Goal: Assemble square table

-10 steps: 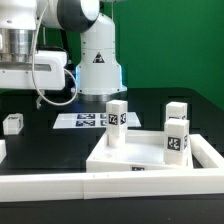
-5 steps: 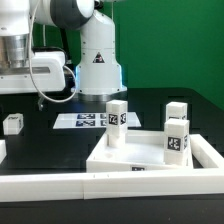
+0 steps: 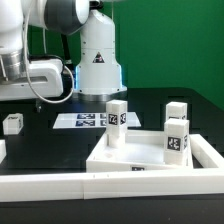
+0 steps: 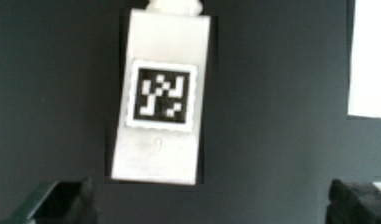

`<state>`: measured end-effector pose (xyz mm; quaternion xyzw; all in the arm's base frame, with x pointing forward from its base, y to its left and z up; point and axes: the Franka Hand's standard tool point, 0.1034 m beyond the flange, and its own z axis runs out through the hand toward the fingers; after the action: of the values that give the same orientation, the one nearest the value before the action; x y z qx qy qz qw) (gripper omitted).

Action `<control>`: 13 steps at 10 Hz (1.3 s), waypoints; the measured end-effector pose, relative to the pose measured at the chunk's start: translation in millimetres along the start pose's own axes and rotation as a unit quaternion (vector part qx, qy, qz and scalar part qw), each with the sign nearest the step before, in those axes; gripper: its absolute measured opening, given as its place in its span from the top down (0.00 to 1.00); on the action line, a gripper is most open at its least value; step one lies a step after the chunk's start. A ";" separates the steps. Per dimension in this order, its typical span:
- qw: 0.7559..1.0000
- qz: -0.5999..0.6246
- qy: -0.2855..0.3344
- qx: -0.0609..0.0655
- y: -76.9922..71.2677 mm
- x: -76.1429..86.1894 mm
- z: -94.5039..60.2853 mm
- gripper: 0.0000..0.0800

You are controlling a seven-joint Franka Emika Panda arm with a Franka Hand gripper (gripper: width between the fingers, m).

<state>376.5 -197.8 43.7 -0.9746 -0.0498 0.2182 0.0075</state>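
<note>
So the gripper hangs with fingers spread wide over a loose leg on the black table, while the top carries three upright legs.

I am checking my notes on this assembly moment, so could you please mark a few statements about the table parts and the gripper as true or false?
1. Three legs stand upright on the square tabletop: the one to the exterior view's left and the front and back ones to its right. True.
2. A lone leg lies on the black table at the exterior view's left. True.
3. The marker board rests on top of the tabletop. False; it lies flat on the black table behind it.
4. In the wrist view, the gripper is clamped on a tagged leg. False; its fingertips stand apart, with the leg between and beyond them, ungripped.
5. All the legs are lying flat. False; several stand upright.
</note>
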 end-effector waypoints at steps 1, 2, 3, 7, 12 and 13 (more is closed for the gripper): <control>1.000 -0.003 -0.016 0.003 -1.3 3.1 0.7 0.19; 0.999 -0.006 -0.033 0.007 -3.5 3.3 2.1 0.19; 0.999 -0.008 -0.031 0.006 -3.1 4.8 2.3 0.19; 0.999 0.029 -0.002 -0.013 6.5 0.9 5.5 0.19; 0.999 0.033 -0.016 -0.009 9.1 -2.8 11.6 0.19; 0.999 0.033 -0.042 0.000 5.5 -6.8 13.4 0.19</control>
<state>365.2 -204.0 34.3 -0.9657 -0.0182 0.2591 -0.0020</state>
